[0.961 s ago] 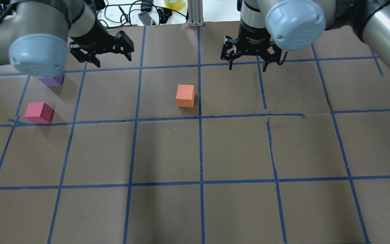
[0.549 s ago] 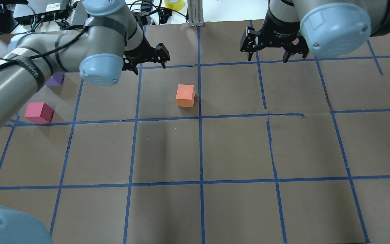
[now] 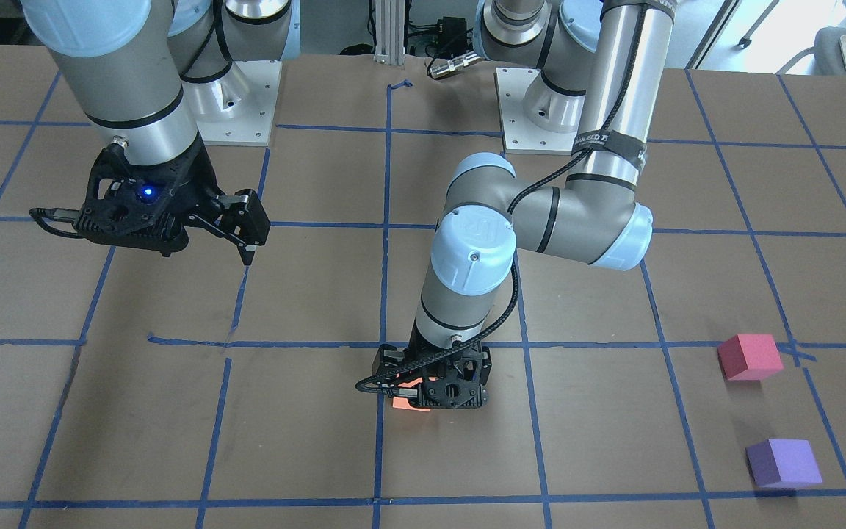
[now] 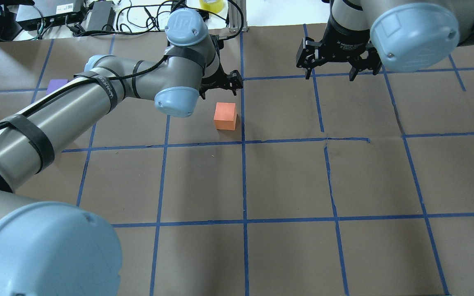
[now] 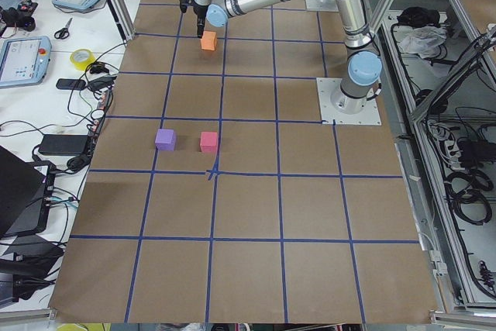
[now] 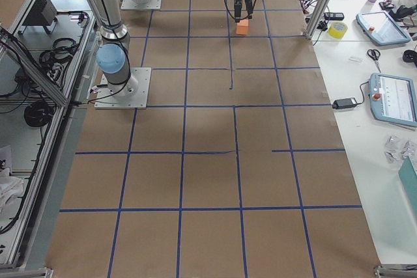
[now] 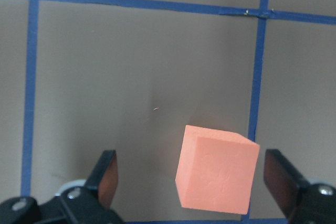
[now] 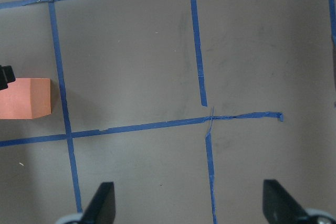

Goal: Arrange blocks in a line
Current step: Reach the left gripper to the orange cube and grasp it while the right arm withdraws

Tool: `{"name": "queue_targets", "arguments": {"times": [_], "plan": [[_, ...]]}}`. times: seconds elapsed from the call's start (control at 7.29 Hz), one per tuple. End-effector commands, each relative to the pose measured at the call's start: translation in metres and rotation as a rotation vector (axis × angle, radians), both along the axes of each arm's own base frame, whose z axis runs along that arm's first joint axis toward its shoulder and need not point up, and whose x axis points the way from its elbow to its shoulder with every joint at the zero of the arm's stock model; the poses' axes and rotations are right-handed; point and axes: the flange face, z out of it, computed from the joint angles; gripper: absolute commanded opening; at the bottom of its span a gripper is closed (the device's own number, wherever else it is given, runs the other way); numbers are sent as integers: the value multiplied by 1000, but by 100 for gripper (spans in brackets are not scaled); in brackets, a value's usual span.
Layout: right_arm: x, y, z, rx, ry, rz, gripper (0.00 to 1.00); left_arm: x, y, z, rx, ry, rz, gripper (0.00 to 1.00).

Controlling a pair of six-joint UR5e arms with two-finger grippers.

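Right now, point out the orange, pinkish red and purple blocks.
orange block (image 4: 225,110): overhead exterior view, top face.
pinkish red block (image 3: 750,347): exterior front-facing view, top face.
purple block (image 3: 785,455): exterior front-facing view, top face.

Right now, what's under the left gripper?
Under the left gripper: the orange block, on brown paper, between its open fingers, off-centre toward one. From the front the gripper covers most of the block.
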Motion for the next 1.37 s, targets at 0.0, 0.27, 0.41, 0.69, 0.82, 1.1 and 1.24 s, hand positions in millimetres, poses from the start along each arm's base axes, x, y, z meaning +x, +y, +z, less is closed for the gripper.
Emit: {"name": "queue_targets", "arguments": {"times": [0.0,0.27,0.41,0.69,0.82,1.1,1.24], "plan": [[-7,-5,-5,6,-8,-16,100,-8,-5,-31,67,-23,-26,100],[-41,-13,-9,29,-37,-35,100,-6,-1,-44,133,-58,-22,100],[-64,-15,-16,33,-40,70,100,-10,2,-52,155,-53,-31,100],[-77,-15,-20,43,-34,112,100,-16,4,-57,161,-59,-41,100],[-76,-13,-19,45,-36,111,100,-15,4,-57,161,-60,-38,78],[-69,0,-5,41,-35,117,100,-15,5,-55,163,-60,-31,28],[-67,15,7,57,-42,116,100,-13,5,-40,141,-65,-38,18]]}}
